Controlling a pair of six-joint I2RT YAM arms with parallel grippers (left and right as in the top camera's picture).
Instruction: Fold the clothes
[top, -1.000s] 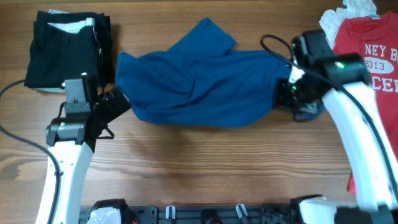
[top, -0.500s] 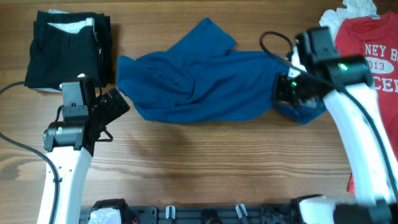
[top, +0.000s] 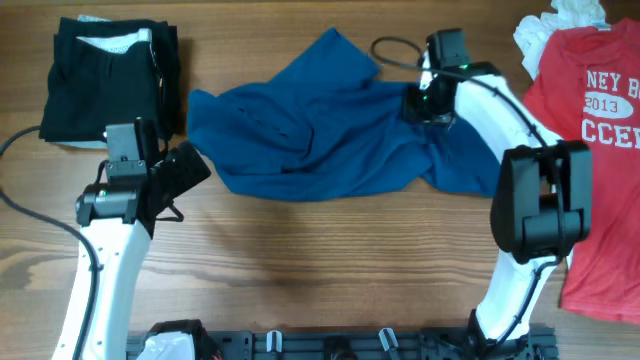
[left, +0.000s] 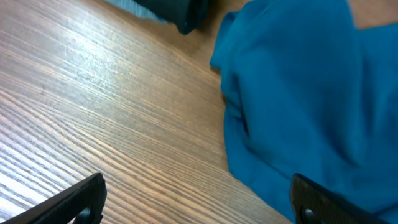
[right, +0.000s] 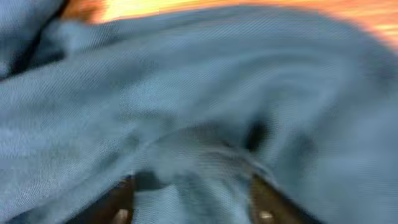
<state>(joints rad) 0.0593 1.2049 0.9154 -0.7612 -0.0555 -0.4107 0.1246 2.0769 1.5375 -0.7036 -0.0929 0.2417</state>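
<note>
The dark-blue shirt (top: 320, 140) lies crumpled across the middle of the wooden table. My right gripper (top: 418, 105) hovers low over its upper right part. In the blurred right wrist view its jaws stand apart, open (right: 194, 208), with blue cloth (right: 186, 93) bulging loosely between them. My left gripper (top: 185, 175) is open just off the shirt's lower left edge. In the left wrist view it (left: 199, 208) hangs above bare wood, and the shirt (left: 298, 93) fills the right side.
A folded black garment (top: 105, 80) with a white piece inside lies at the back left; its dark edge (left: 180, 12) shows in the left wrist view. A red T-shirt with white lettering (top: 600, 120) and a white piece (top: 560, 20) lie at the right.
My right gripper has let go of the shirt's right end, opened, and swung down and left over the shirt. The released end now lies rumpled. The left arm has barely moved.
</note>
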